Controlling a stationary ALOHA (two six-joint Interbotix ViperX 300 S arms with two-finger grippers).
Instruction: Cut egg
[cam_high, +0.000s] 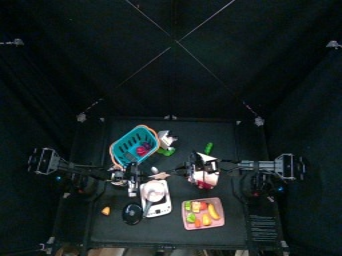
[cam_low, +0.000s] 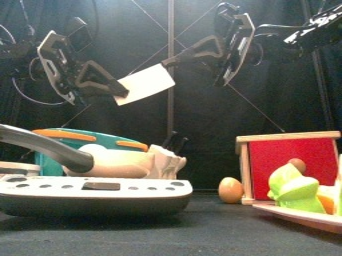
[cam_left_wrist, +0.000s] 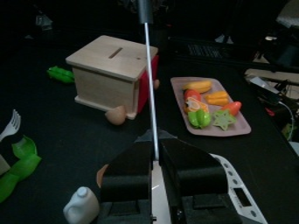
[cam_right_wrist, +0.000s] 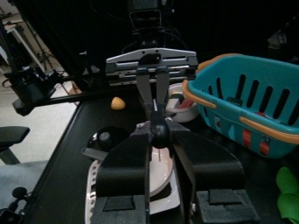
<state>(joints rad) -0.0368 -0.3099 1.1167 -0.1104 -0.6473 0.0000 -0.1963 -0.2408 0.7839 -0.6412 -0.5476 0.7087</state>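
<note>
High above the table (cam_low: 201, 225), the left claw (cam_left_wrist: 158, 140) pinches the cleaver (cam_low: 147, 82) by its blade and the right claw (cam_right_wrist: 156, 131) grips its handle. The egg (cam_low: 231, 188) lies beside the wooden box (cam_left_wrist: 111, 66). One claw should release before the edge lowers squarely over the egg's middle.

Black table (cam_high: 100, 170) carries everything. Ahead of my left fingers (cam_left_wrist: 128, 175): wooden box (cam_left_wrist: 111, 70), with the egg (cam_left_wrist: 114, 114) just beside its base and the pink tray (cam_left_wrist: 243, 131) near it. White bottle (cam_left_wrist: 79, 206) and green leaf (cam_left_wrist: 17, 166) lie close beside those fingers. Ahead of my right fingers (cam_right_wrist: 128, 166): teal basket (cam_right_wrist: 251, 96). White scale (cam_low: 94, 190) sits at the table's front.
</note>
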